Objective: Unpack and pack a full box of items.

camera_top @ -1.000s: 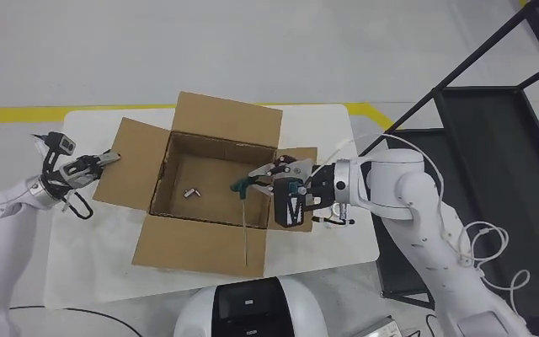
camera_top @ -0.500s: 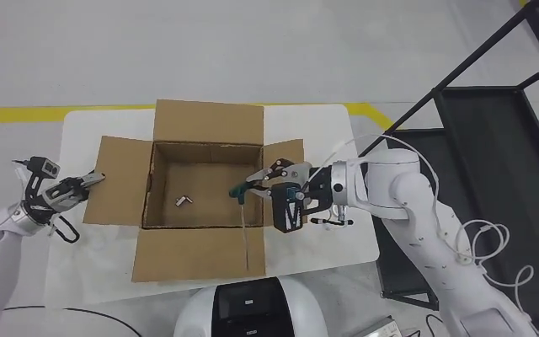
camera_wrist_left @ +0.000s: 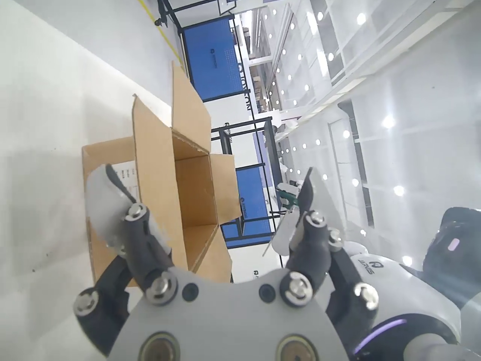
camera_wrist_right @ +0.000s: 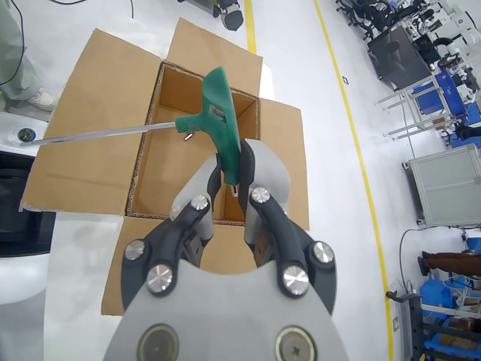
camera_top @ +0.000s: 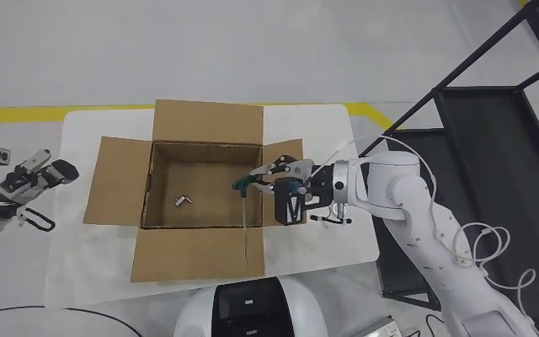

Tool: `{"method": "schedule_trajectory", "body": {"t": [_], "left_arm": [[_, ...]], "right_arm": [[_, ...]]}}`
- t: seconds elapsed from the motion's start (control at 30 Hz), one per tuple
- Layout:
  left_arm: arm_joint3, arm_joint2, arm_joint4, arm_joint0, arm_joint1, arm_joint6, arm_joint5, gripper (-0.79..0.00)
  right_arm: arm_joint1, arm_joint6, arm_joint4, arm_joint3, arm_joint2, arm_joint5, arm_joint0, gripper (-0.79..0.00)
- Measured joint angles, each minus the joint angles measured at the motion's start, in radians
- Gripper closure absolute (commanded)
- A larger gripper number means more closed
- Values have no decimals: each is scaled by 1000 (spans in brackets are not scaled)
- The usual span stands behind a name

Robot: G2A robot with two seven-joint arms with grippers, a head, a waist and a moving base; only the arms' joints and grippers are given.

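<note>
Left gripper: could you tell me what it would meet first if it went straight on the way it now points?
Probably the outspread flap of the cardboard box, which lies straight ahead of the left gripper, jaws open. Height is unclear, so it might pass just over it.

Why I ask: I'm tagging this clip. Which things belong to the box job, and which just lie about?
Job: cardboard box; green T-handle wrench, held by the right end effector; small metal piece inside it.
Lying about: black rack; yellow floor line.

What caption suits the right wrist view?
Right gripper shut on the green T-handle hex key, held over the open cardboard box.
</note>
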Motion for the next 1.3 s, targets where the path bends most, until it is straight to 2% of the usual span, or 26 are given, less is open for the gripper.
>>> {"method": "schedule_trajectory", "body": {"t": [0.23,1.3], "left_arm": [[-158,-85,7,78,13,10,12,-785],[-160,-86,6,80,13,10,13,-785]], "right_arm": [[-2,-41,20,31,3,75,-19,0],[-2,-46,22,32,3,80,-19,0]]}}
